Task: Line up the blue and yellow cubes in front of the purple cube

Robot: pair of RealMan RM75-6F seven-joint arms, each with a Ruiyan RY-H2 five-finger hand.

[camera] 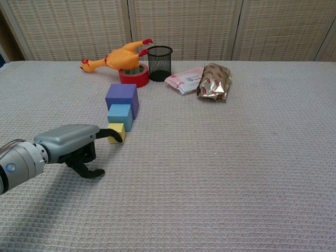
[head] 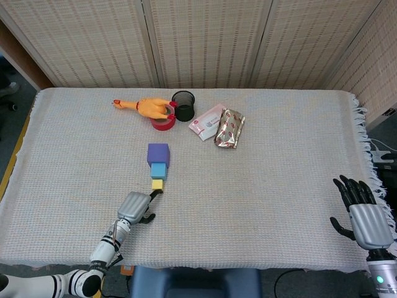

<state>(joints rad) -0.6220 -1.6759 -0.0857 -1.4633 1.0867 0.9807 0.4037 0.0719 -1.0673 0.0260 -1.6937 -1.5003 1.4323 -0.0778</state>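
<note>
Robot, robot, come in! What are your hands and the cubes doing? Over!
Left hand fingertip at yellow cube, holding nothing. Right hand open, idle at table's edge. Purple cube, blue cube, yellow in a row. Nothing in the way.

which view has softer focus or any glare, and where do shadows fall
Head view: even, diffuse lighting, sharp throughout, no glare; the purple cube casts almost no shadow. Chest view: the left hand, close to the lens, looks slightly soft with a faint shadow on the cloth beneath it; the foil packet shows small highlights.
</note>
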